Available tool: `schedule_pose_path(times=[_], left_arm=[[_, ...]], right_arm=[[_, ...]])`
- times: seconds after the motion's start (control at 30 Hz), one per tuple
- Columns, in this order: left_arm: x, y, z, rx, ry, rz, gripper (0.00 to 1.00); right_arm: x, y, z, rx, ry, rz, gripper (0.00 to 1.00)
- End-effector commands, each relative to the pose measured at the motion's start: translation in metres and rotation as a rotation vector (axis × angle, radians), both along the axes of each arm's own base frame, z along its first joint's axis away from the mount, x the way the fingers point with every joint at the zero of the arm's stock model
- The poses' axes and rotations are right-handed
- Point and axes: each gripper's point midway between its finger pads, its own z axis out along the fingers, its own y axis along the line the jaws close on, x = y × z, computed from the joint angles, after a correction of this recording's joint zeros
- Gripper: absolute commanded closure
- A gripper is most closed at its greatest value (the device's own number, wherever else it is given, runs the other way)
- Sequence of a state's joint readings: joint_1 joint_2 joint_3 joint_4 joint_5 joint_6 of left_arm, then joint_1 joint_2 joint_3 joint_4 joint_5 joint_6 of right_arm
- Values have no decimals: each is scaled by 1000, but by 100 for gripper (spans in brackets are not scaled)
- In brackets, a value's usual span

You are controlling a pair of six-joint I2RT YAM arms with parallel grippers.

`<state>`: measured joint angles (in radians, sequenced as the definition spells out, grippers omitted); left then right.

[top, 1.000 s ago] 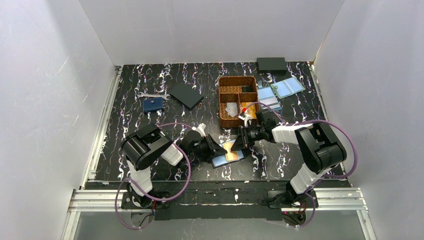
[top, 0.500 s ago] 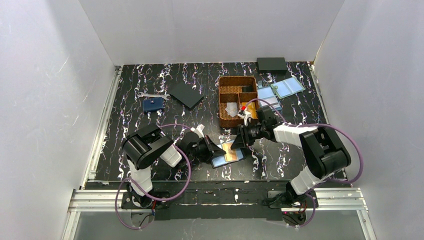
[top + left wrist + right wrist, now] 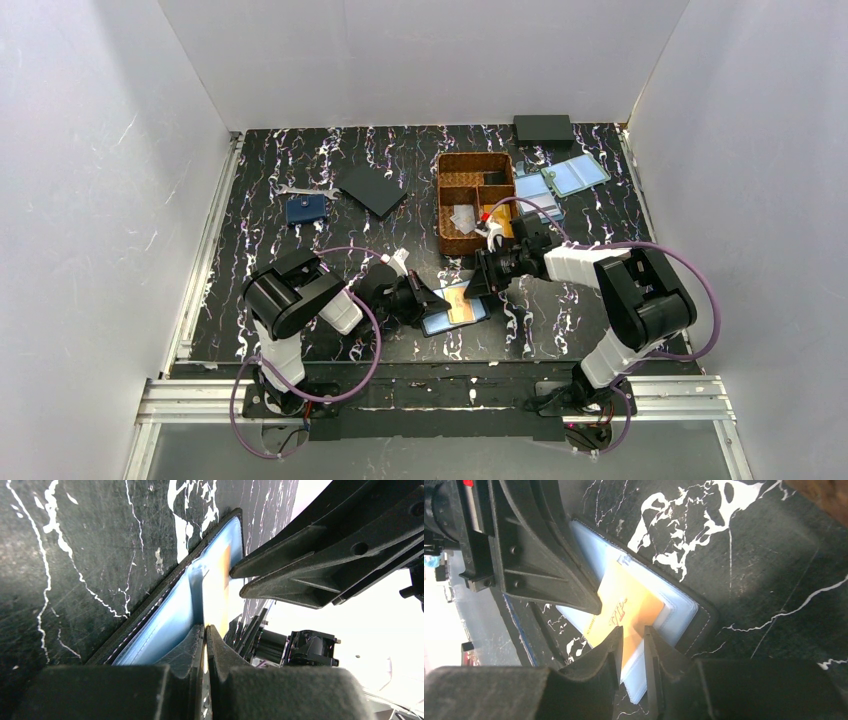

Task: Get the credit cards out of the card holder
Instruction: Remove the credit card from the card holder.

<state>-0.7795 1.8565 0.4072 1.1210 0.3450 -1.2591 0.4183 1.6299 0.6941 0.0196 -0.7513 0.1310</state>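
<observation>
Down at the lower centre of the top view, the holder (image 3: 443, 322) lies open on the counter (image 3: 260, 180), with an orange card (image 3: 462, 300) on its pale blue inner face. The left fingers (image 3: 232, 667), at the holder's left side, are clenched on the card's edge. The right fingers (image 3: 591, 667) stand slightly apart astride the card's end; whether they pinch it, I cannot tell.
</observation>
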Motion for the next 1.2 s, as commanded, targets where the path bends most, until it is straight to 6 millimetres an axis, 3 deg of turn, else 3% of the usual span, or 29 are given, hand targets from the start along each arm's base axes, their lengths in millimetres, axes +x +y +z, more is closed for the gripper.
schedule_pose_path(times=[0.0, 0.2, 0.83, 1.17], left_arm=[[-8, 8, -7, 34, 18, -23, 100], [-10, 12, -7, 32, 25, -18, 100], [-18, 26, -9, 31, 67, -12, 100], [-18, 49, 1, 25, 60, 27, 100]], right_arm=[[15, -16, -18, -137, -26, -63, 70], [18, -21, -26, -182, -25, -80, 73], [17, -17, -18, -147, -39, -59, 74], [16, -12, -6, -105, -55, -36, 73]])
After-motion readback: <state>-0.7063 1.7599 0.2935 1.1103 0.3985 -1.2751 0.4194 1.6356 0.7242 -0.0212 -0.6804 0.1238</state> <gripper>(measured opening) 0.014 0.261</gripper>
